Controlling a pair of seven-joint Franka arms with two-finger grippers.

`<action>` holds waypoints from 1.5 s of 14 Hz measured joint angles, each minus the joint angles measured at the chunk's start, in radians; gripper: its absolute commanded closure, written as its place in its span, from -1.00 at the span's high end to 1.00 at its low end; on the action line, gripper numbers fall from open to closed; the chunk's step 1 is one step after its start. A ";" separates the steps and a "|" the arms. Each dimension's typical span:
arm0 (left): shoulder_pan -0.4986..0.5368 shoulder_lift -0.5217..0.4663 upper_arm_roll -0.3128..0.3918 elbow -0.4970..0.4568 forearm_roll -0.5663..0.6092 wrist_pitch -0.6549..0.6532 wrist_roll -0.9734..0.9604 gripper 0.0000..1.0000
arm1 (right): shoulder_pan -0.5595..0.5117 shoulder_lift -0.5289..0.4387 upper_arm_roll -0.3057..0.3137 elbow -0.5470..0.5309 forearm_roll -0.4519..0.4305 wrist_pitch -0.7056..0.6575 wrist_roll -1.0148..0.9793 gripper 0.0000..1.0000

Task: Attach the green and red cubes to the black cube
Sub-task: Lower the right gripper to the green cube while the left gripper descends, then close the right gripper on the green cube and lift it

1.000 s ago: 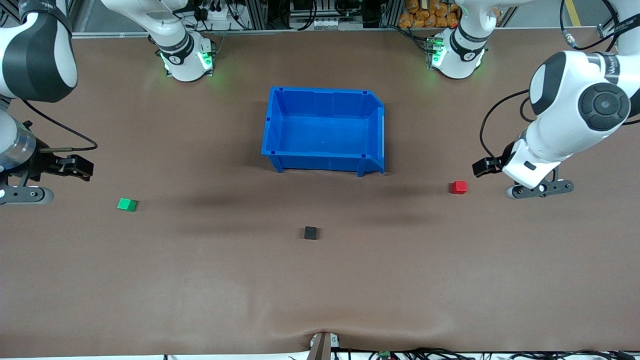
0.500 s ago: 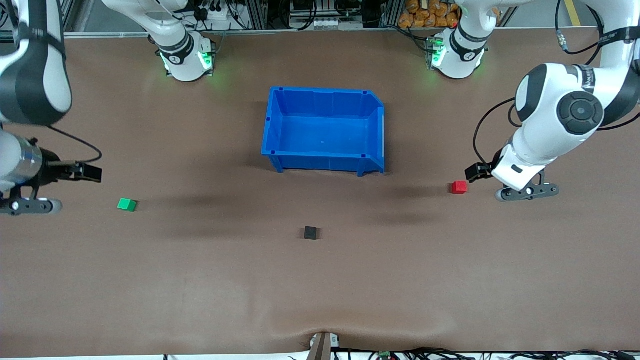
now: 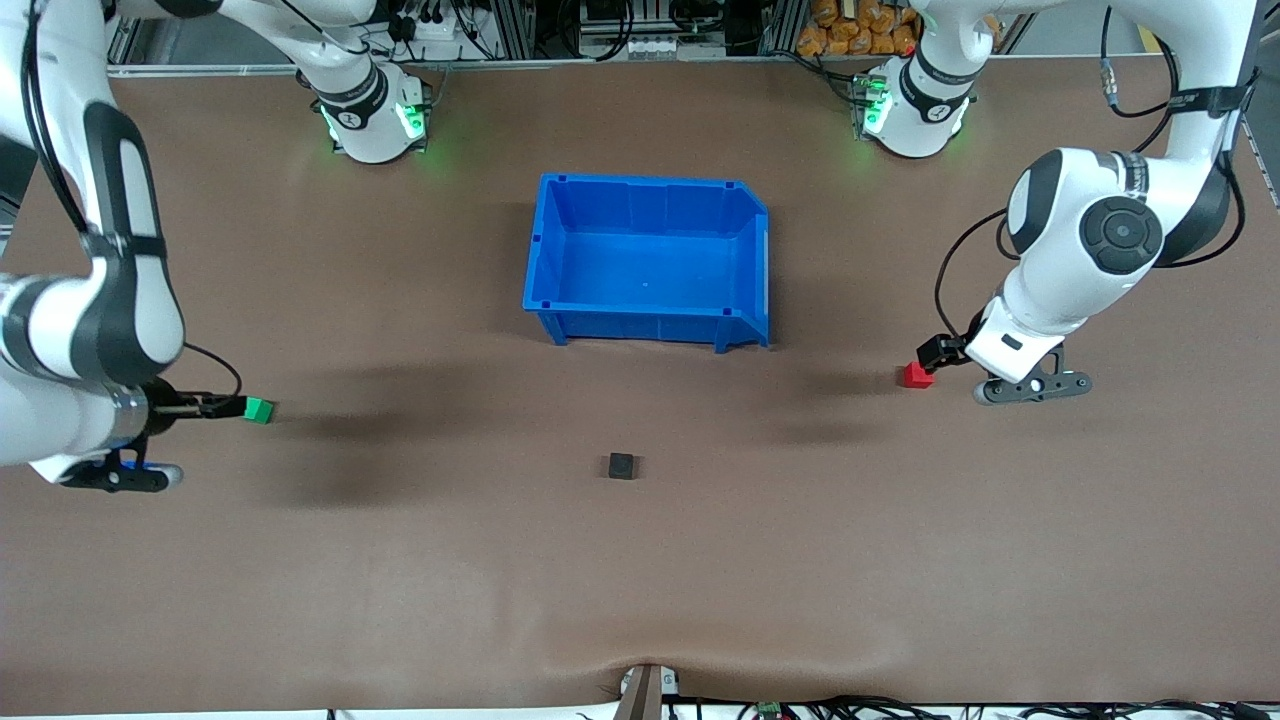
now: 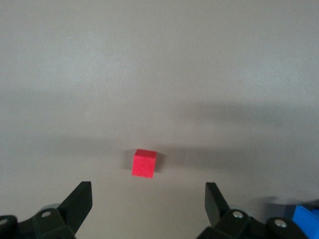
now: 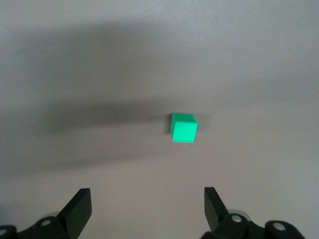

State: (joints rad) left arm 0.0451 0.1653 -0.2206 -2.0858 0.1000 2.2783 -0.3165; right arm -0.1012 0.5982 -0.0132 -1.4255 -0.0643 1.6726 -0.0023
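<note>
Left gripper (image 4: 144, 199): jaws wide, holding nothing. It has come down over the last second and now hangs over the red cube (image 4: 144, 163), which shows just ahead of the open fingers (image 4: 79, 201) in its wrist view. In the front view the left gripper (image 3: 935, 352) overlaps the red cube (image 3: 916, 375).

Right gripper (image 5: 144, 199): also wide, also empty. It has swung in from the right arm's end of the table and down, and now points at the green cube (image 5: 183, 127), which sits ahead of the fingers, not between them. In the front view the right gripper (image 3: 205, 405) tip shows right against the green cube (image 3: 259, 410); I can't tell whether it touches.

Meaning: both arms have closed on their cubes at once, so this looks like the approach before two grasps. Nothing picked yet, nothing attached. Both cubes have not moved.

Black cube (image 3: 621, 465) sits alone mid-table, nearer the front camera than the bin (image 3: 760, 235), well apart from both coloured cubes.

Count:
- cubes: 3 (one green, one red, one black)
- blue bins: 1, nothing in it
- arms: 2, both moving in, neither waiting
- table (image 3: 640, 580): brown mat, one
</note>
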 measured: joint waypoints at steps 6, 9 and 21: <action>0.000 0.172 0.002 0.011 0.000 0.171 0.000 1.00 | -0.053 0.162 -0.001 0.000 0.041 0.157 0.000 1.00; 0.005 0.235 0.006 0.051 0.000 0.176 0.000 1.00 | -0.073 0.186 -0.001 0.001 0.046 0.164 0.000 1.00; 0.042 0.364 0.009 0.107 0.045 0.175 0.001 1.00 | -0.101 0.230 0.015 -0.008 0.123 0.111 0.210 -1.00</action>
State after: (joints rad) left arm 0.0876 0.5290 -0.2117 -1.9788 0.1450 2.4529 -0.3159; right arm -0.2024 0.8278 0.0022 -1.4331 0.0586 1.7838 0.2082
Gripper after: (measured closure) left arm 0.000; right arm 0.599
